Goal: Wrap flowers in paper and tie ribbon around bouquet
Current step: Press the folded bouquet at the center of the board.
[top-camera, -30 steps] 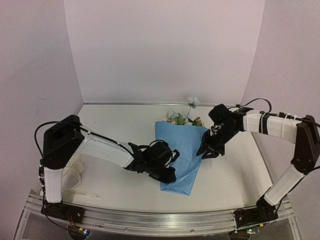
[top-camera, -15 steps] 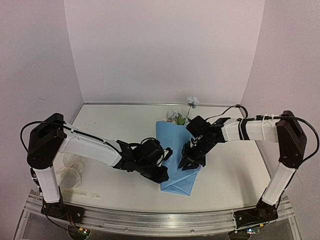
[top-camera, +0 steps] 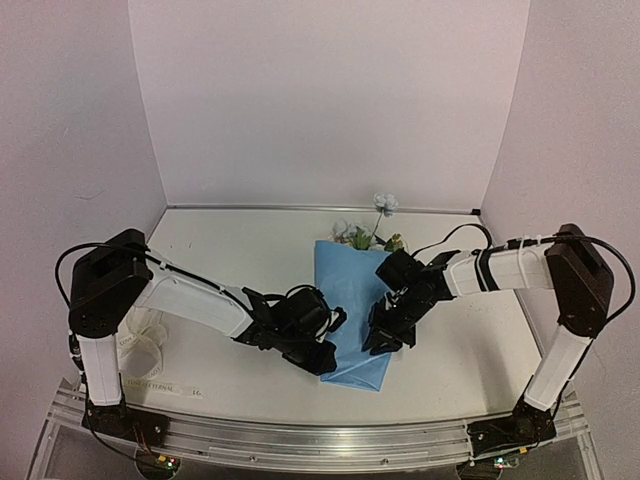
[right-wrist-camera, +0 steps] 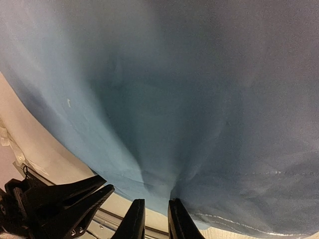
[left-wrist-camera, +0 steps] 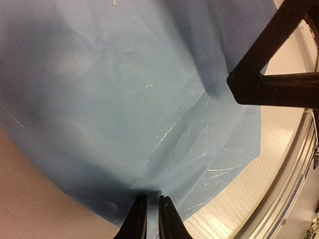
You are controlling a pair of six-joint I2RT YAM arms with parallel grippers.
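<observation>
flowers (top-camera: pixel 364 237) half under paper (top-camera: pixel 345 290) (top view), paper edges cropped (wrist views)

Top cam evenly lit, wrist cams dimmer and soft.
Top view: diffuse overhead light, faint soft shadows on table (top-camera: pixel 240 250), mild grain. Left wrist: white glare streaks along paper (left-wrist-camera: pixel 149 99) creases, upper left blurred and shaded. Right wrist: paper mostly in dark shadow, out of focus throughout.
</observation>
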